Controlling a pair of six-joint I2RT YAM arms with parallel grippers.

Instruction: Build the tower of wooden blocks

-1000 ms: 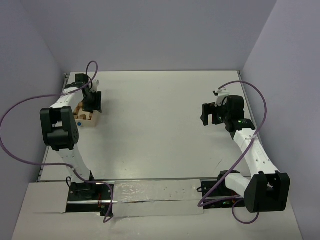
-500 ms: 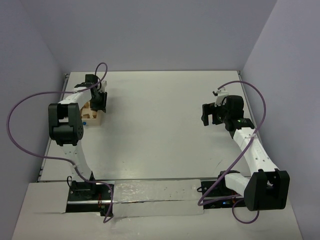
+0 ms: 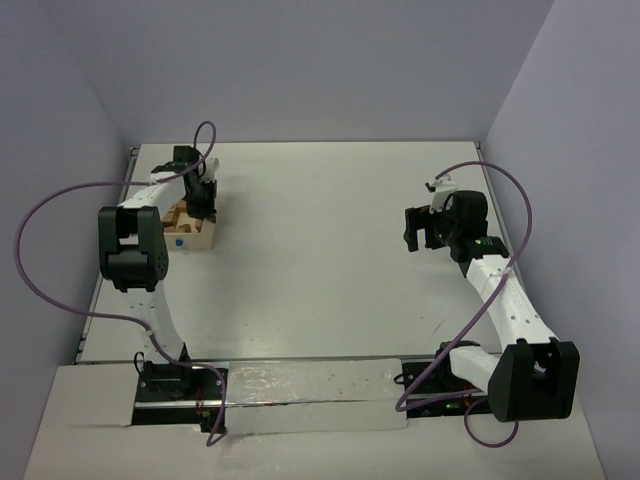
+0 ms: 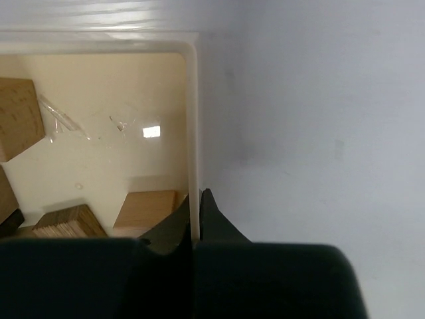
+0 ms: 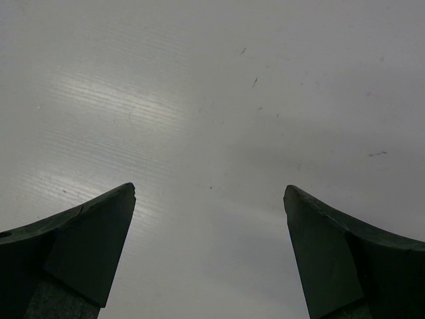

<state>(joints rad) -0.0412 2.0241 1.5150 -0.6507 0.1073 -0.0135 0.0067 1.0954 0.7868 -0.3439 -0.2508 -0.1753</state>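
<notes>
Small wooden blocks lie loose in a shallow pale tray (image 3: 196, 240) at the far left of the table. In the left wrist view I see a tan cube (image 4: 147, 209), a darker block (image 4: 69, 222) and another tan block (image 4: 16, 117) on the tray floor. My left gripper (image 4: 195, 195) (image 3: 207, 204) is shut on the tray's thin right wall (image 4: 192, 119), one finger inside and one outside. My right gripper (image 5: 209, 189) (image 3: 420, 232) hangs open over bare table at the right, holding nothing. No stacked tower shows.
The white table (image 3: 320, 260) is walled at the back and both sides. Purple cables loop from both arms; the left one (image 3: 40, 210) arcs out past the table's left edge. The arm bases stand on the near edge.
My left gripper has shifted a little to the right, as has the tray, and closed on the tray's right wall. The right arm has not moved.
</notes>
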